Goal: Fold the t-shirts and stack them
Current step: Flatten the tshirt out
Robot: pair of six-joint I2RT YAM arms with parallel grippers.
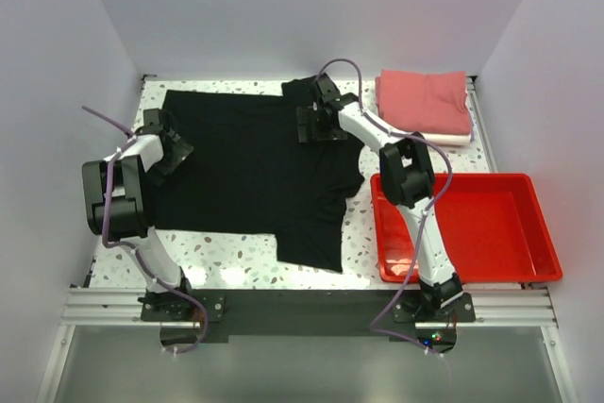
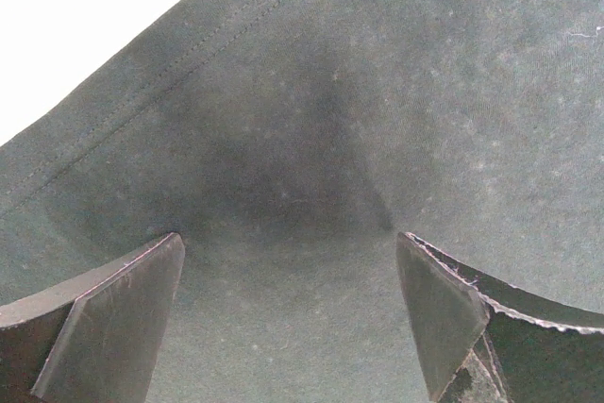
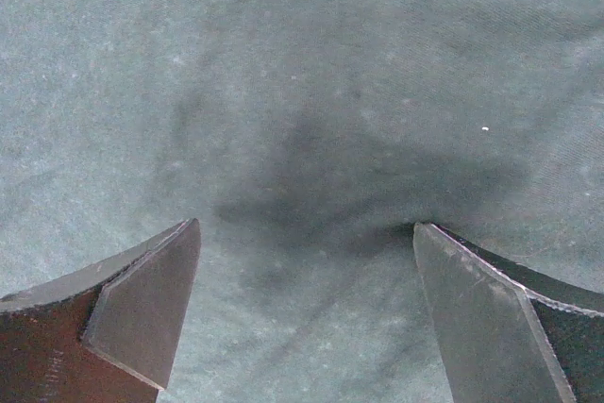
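Note:
The black t-shirt [image 1: 255, 172] lies spread flat on the speckled table, hem toward the left, a sleeve toward the front. My left gripper [image 1: 175, 150] rests on its left edge, open, with cloth [image 2: 311, 139] between the spread fingers [image 2: 123, 318] and a stitched hem near the white table. My right gripper [image 1: 307, 125] is open and pressed down on the shirt's far right part, with black cloth [image 3: 311, 92] filling its view. A folded salmon-pink t-shirt [image 1: 425, 101] lies on a folded white t-shirt [image 1: 453, 140] at the back right.
A red plastic tray [image 1: 467, 228] stands at the front right beside the shirt's sleeve. White walls close in the table on the left, back and right. The table's metal front rail [image 1: 302, 304] holds both arm bases.

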